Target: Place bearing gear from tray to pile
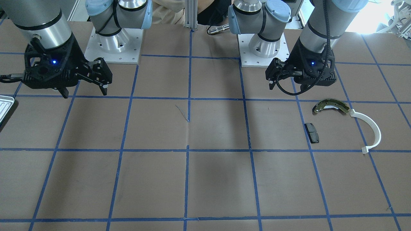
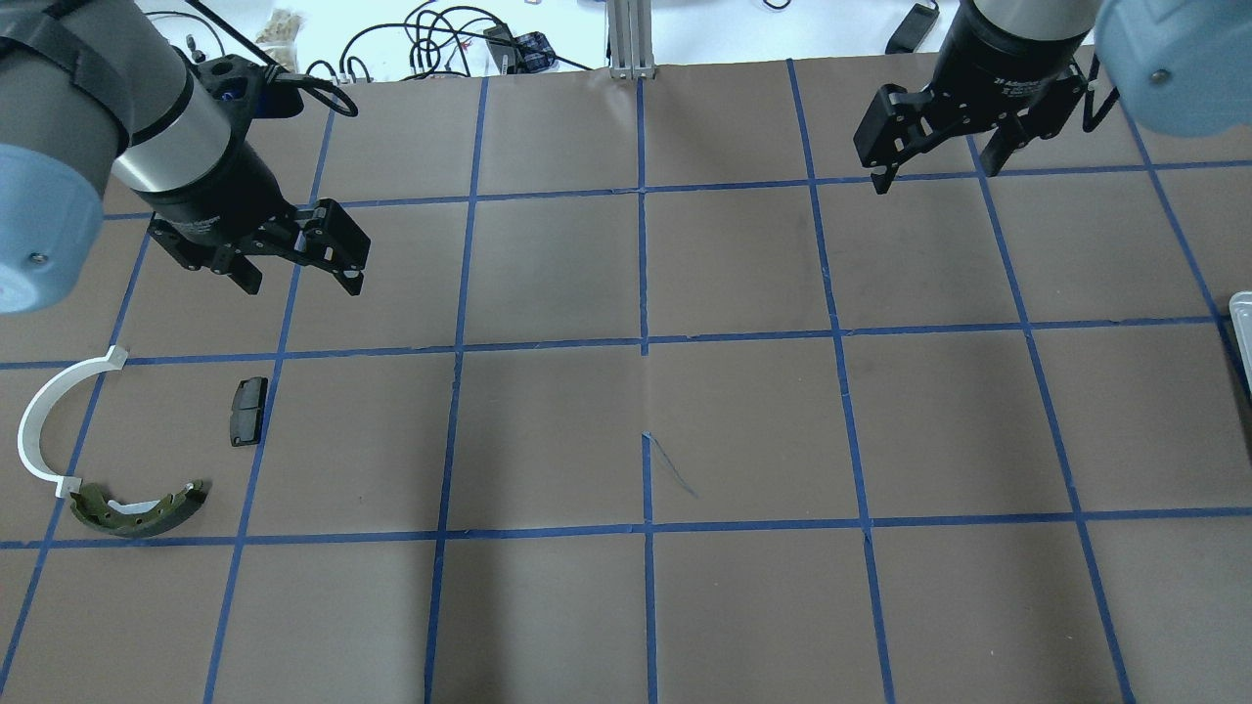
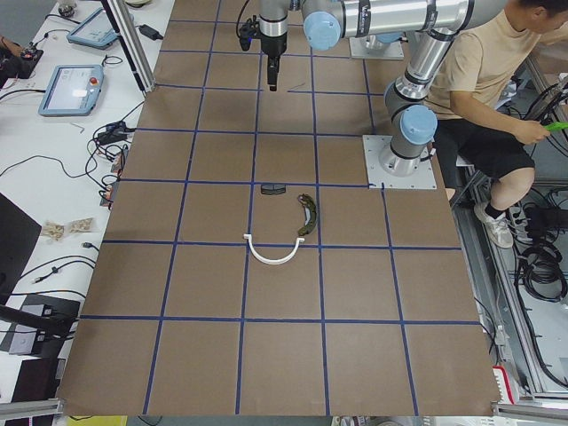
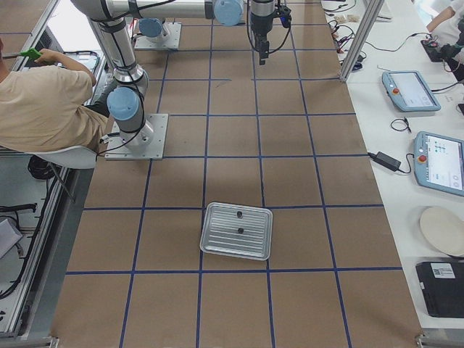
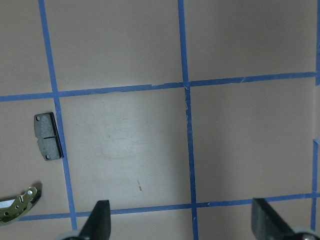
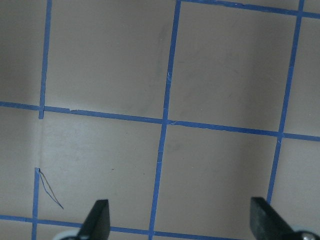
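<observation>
The silver tray (image 4: 217,250) lies on the table at my right end, and only its corner shows in the front view (image 1: 4,107). Two small dark parts (image 4: 240,214) lie in it, too small to tell which is the bearing gear. The pile sits at my left: a brass-and-grey brake shoe (image 2: 142,508), a white plastic arc (image 2: 39,416) and a dark pad (image 2: 247,412). My left gripper (image 2: 301,284) hangs open and empty above the table. My right gripper (image 2: 936,171) is open and empty, high over the far right squares, away from the tray.
The brown table top (image 2: 646,391) carries a blue tape grid. The two arm bases (image 1: 112,45) stand at the robot's edge. A seated person (image 4: 43,101) is beside the bases. Tablets and cables (image 4: 428,123) lie on the side bench.
</observation>
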Motion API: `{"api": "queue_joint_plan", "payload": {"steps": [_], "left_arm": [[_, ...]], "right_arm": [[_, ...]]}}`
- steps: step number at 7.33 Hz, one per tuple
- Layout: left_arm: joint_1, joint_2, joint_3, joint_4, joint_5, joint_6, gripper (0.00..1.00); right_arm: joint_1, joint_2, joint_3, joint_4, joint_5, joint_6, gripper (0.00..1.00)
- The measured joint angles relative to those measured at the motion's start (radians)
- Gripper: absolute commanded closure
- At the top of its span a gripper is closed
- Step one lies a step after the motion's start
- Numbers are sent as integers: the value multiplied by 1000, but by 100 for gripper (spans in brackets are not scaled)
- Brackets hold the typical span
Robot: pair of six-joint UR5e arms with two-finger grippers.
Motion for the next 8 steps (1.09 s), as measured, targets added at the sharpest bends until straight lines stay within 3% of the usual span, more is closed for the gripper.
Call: {"api": "queue_joint_plan", "payload": {"steps": [4,6,8], "left_arm": [[-1,-3,-2,2,-1,0,0],[-1,-8,-2,6,-1,0,0],[-1,-9,-3,10,-1,0,0]], "right_arm": [[-70,24,2,-53,-31,-85,0],[-251,49,7,-70,-49,-352,0],[-460,136,10,-199,-49,-650,0]]}}
